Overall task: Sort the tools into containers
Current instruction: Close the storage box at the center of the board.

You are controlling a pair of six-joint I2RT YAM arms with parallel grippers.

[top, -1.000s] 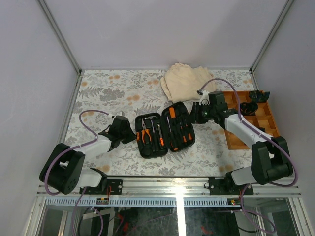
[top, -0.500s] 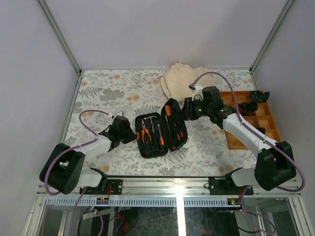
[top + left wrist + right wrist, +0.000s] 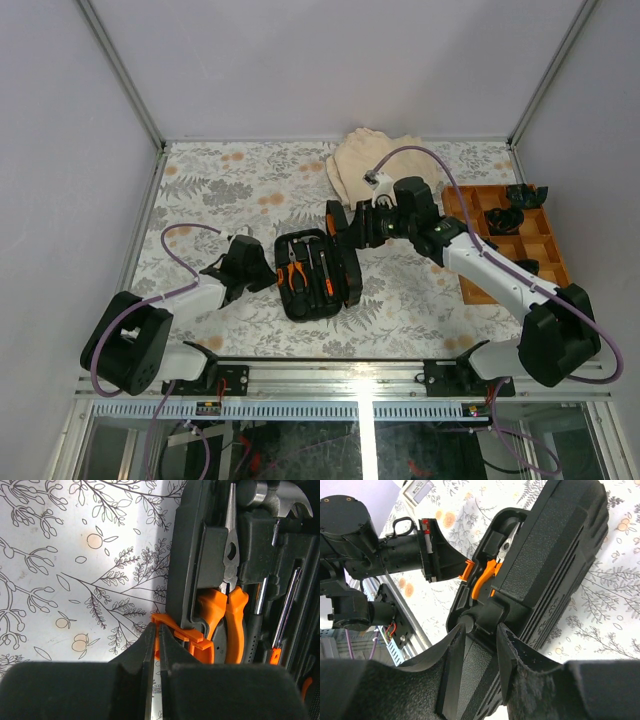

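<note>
No text, brand or number can be read anywhere. The black ribbed hard-plastic tool case [image 3: 560, 555], caught between the right gripper [image 3: 481, 630] fingers, bears no legible lettering.

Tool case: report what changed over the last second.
The right gripper, clamped on the lid, swung it up and leftward from flat open to nearly upright over the tool-filled base. Unchanged: left gripper shut on the orange latch, base, pliers, cloth, wooden tray.
</note>
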